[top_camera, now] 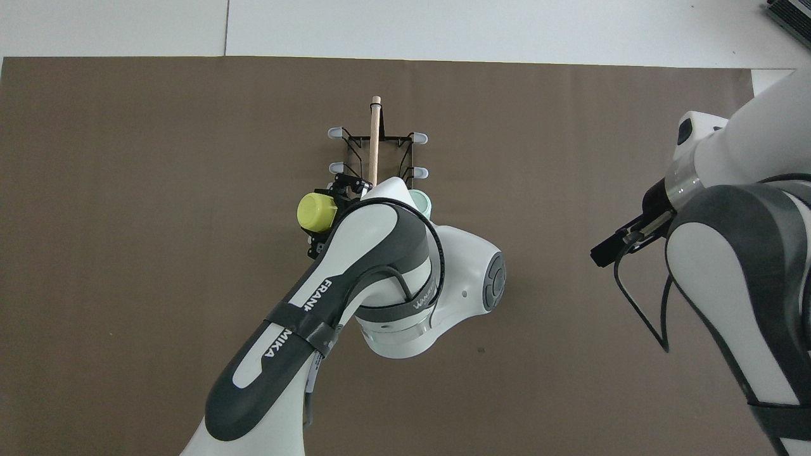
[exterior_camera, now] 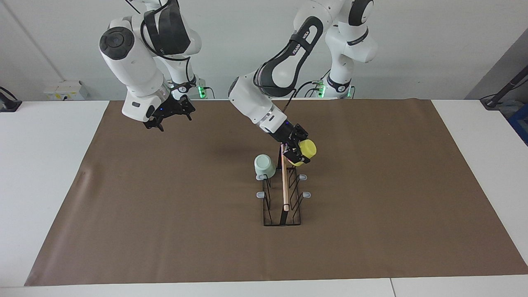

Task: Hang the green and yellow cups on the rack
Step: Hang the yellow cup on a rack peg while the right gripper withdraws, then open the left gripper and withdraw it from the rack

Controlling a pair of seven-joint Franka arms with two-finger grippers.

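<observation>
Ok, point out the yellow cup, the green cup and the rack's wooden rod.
yellow cup (exterior_camera: 306, 149): facing view, on its flat base.
green cup (exterior_camera: 264, 165): facing view, on its side wall.
wooden rod (exterior_camera: 284, 187): facing view, midway along the rack's top.

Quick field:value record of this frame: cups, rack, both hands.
green cup: hung mouth down on the rack prong nearest the robots, toward the right arm's end
yellow cup: in the left hand, at the prong across the rod from the green cup, not clearly seated
rack: mid-mat, four prongs bare
left hand: at the yellow cup, release unclear
right hand: open, empty, waiting above the mat
</observation>
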